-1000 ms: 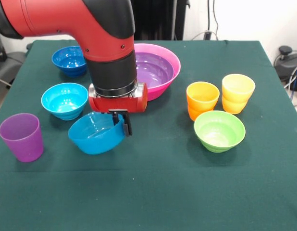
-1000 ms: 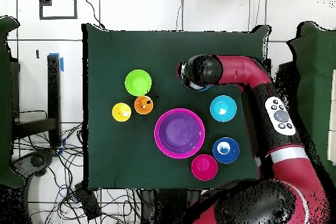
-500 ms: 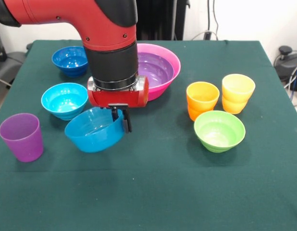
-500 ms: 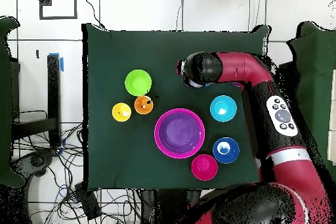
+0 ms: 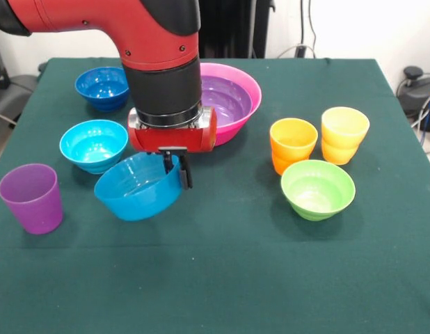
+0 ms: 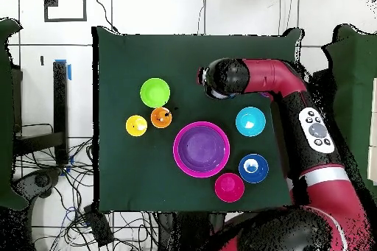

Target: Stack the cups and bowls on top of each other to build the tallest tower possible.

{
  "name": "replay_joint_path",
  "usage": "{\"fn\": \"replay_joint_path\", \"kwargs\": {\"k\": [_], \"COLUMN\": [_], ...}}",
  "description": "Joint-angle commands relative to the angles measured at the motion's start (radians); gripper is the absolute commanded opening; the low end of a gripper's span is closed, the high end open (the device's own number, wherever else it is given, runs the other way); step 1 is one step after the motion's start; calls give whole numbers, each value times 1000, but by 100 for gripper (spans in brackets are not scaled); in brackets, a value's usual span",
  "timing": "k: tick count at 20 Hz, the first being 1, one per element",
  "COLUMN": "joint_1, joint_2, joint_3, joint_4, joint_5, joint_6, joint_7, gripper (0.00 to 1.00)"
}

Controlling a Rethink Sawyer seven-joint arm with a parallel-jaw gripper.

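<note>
- The mid blue bowl [image 5: 140, 188], pinched at its rim by the end effector [image 5: 177, 169], is now tilted more than a second ago; it appears lifted off the table [image 5: 222, 278].
- Transfer toward the hot-pink bowl [image 5: 251, 104] is judged next.

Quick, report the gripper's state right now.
Gripper: shut on the rim of the mid blue bowl, which hangs tilted in its grip.

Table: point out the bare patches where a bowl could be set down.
The widest free patch is the near strip of the table, in front of the purple cup, held blue bowl and green bowl. A smaller gap lies between blue and green bowls. It is crowded around the pink bowl, the cyan bowl and the gripper.
</note>
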Motion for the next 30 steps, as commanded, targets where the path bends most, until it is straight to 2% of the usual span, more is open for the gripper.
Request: {"fn": "replay_joint_path", "kwargs": {"k": [1,9,18,26,30], "joint_1": [33,51,77,74,56], "joint_2": [-95,-177,-201,-227,-251], "joint_3": [11,18,12,9,9], "joint_4": [80,103,58,98,165], "joint_5": [19,76,106,117,129], "joint_6": [147,200,289,266,219], "joint_7": [-187,-145,-150,-140,-130], "gripper": [0,0,0,0,0]}}
